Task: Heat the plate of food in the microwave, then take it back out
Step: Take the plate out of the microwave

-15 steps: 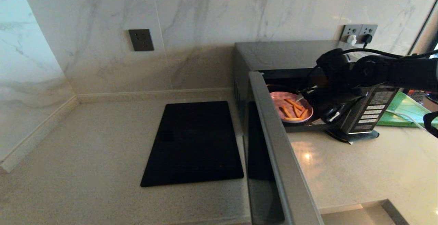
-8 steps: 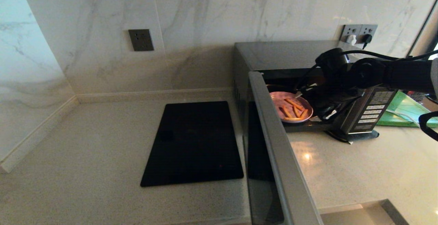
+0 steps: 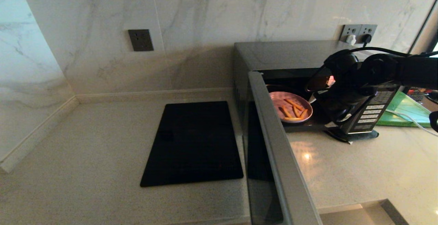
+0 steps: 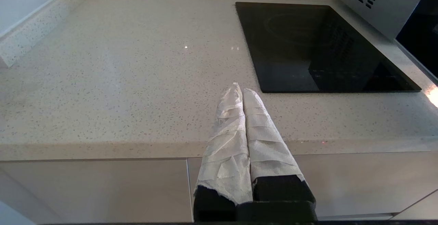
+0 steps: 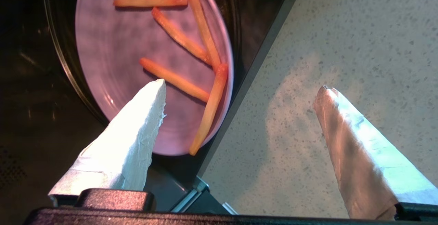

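The plate point(image 3: 291, 107) is pale purple, and the sticks of food point(image 5: 178, 40) on it are orange. The microwave point(image 3: 273, 54) is dark grey and silver, and its buttons point(image 3: 374, 112) are pale. The table point(image 3: 85, 156) is cream with tiny dark dots. A flat slab point(image 3: 193, 143) on it is shiny black. The wall point(image 3: 205, 20) is white with thin grey lines. The board point(image 3: 405, 110) is green. The right tool point(image 5: 239, 90) has white cloth on its fingers point(image 5: 137, 129).

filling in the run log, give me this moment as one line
right gripper: open, by plate of food | plate: inside microwave, door open | left gripper: shut, parked at counter edge
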{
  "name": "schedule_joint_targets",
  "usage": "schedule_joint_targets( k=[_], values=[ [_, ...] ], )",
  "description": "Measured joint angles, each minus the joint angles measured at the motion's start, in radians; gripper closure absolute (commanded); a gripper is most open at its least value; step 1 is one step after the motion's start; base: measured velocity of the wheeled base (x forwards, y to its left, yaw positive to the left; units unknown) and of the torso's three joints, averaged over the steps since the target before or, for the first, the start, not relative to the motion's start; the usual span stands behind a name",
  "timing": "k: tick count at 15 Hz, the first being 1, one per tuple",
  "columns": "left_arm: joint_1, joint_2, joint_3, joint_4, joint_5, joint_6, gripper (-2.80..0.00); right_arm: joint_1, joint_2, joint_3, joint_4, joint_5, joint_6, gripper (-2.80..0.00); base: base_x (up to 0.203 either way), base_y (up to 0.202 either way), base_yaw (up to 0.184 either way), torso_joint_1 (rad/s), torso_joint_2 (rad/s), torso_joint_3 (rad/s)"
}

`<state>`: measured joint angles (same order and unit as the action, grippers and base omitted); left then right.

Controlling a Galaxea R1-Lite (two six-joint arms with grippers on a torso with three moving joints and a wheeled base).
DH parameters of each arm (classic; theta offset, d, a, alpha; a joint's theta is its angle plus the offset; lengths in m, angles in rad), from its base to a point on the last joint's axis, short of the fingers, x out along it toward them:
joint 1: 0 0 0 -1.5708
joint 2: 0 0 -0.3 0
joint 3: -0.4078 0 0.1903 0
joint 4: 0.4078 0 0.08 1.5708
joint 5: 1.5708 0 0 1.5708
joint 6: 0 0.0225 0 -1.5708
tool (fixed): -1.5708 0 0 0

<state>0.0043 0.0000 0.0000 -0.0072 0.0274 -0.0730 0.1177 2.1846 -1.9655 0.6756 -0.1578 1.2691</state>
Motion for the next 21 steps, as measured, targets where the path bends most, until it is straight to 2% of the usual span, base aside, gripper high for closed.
schedule_joint_targets(
  k=[4, 7, 11, 21],
  values=[
    [0.000, 0.000, 0.000, 0.000, 0.000, 0.000, 0.00, 0.000, 0.014, 0.011, 0.004, -0.001, 0.066, -2.80, 0.000, 0.000, 0.000, 0.000, 0.00, 0.000],
    [0.000, 0.000, 0.000, 0.000, -0.001, 0.000, 0.00, 0.000, 0.006, 0.039, 0.056, 0.023, 0.112, -2.80, 0.000, 0.000, 0.000, 0.000, 0.00, 0.000],
    [0.000, 0.000, 0.000, 0.000, -0.001, 0.000, 0.00, 0.000, -0.002, 0.057, 0.056, 0.039, 0.109, -2.80, 0.000, 0.000, 0.000, 0.000, 0.00, 0.000],
    [0.000, 0.000, 0.000, 0.000, 0.000, 0.000, 0.00, 0.000, 0.073, 0.000, 0.020, 0.041, 0.091, -2.80, 0.000, 0.000, 0.000, 0.000, 0.00, 0.000]
  ],
)
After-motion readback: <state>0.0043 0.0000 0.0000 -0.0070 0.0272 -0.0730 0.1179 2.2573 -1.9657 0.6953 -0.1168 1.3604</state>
